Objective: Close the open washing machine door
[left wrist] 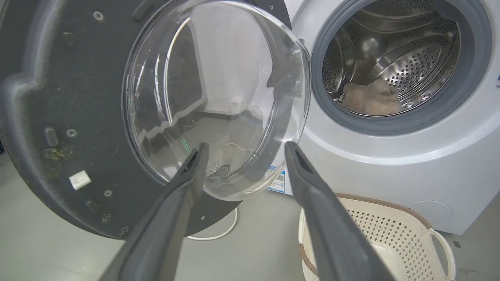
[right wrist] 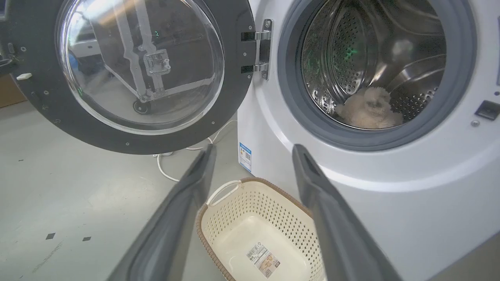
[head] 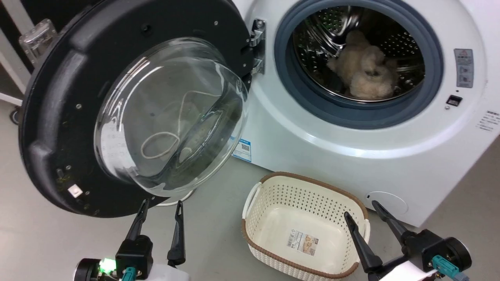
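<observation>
**Washer door hangs wide open, both grippers empty**

We find the washing machine door [head: 58,128] swung fully out to the left of the porthole, hanging from a metal hinge [head: 258,45] on the porthole's left side. It is a big round disc with a broad matte black rim dotted with screws. From its middle a clear glass bowl [head: 172,113] bulges toward us, glossy and full of reflections. Being round, it has no long axis. Its inner face is turned toward us, away from the opening.

The washing machine [head: 351,156] is smooth white, with a grey rubber gasket [head: 285,78] ringing a shiny perforated steel drum [head: 324,35]. A pale fluffy bundle [head: 365,72] lies inside. A small blue label [head: 243,150] sits low on the front's left edge.

On the grey floor [head: 39,234], just before the washer and below the porthole, stands a cream perforated basket [head: 304,181] with a brown woven rim and a sticker inside. A white cord [left wrist: 218,234] loops on the floor under the door.

Our left gripper [head: 162,202] sits just below the door's lower rim, its fingers spread and grasping nothing. Our right gripper [head: 361,208] hovers at the basket's right end, its fingers likewise released and empty.
</observation>
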Available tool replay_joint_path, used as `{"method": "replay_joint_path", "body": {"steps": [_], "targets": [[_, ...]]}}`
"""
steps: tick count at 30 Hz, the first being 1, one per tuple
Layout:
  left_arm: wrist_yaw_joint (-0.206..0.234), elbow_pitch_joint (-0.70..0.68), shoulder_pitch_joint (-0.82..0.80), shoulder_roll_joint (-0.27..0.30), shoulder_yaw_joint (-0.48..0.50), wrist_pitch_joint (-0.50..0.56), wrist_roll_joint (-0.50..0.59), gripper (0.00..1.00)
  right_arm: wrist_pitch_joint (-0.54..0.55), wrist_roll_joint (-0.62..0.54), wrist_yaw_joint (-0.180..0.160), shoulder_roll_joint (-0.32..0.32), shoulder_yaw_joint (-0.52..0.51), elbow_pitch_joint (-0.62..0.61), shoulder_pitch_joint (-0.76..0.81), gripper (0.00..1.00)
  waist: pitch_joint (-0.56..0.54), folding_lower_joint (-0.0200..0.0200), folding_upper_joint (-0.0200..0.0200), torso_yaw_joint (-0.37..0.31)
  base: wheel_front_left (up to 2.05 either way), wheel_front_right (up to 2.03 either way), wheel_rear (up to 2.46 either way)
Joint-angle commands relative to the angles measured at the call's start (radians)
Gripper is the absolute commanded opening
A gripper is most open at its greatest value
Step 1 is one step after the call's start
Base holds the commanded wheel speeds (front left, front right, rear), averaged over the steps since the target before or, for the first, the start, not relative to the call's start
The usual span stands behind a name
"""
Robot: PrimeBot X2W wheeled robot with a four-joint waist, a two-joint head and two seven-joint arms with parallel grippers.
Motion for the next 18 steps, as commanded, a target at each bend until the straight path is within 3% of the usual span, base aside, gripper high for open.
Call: {"method": "replay_joint_path", "body": {"steps": [1, 15, 16, 17, 18], "targets": [[0.009, -0.004, 0.012, 0.006, -0.004, -0.013, -0.004, 1.00, -0.012, 0.012, 0.001, -0.010, 0.007, 0.005, 0.002, 1.00, -0.001, 0.0000, -0.0001, 0.009, 0.00, 0.00, 0.00], [0.044, -0.021, 0.033, 0.002, 0.000, -0.047, -0.020, 1.00, -0.046, 0.034, 0.001, -0.038, 0.052, 0.026, 0.014, 1.00, -0.004, 0.0000, -0.0001, 0.074, 0.00, 0.00, 0.00], [0.045, -0.023, 0.035, 0.002, 0.001, -0.049, -0.023, 0.94, -0.048, 0.035, 0.001, -0.039, 0.055, 0.027, 0.014, 1.00, -0.004, 0.0000, -0.0001, 0.079, 0.00, 0.00, 0.00], [0.045, -0.025, 0.036, 0.001, 0.004, -0.051, -0.026, 0.36, -0.050, 0.037, 0.001, -0.040, 0.058, 0.029, 0.014, 1.00, -0.004, 0.0000, -0.0001, 0.083, 0.00, 0.00, 0.00], [0.044, -0.029, 0.037, 0.001, 0.007, -0.053, -0.031, 0.00, -0.052, 0.038, 0.001, -0.041, 0.060, 0.030, 0.015, 1.00, -0.005, 0.0000, -0.0001, 0.087, 0.00, 0.00, 0.00]]}}
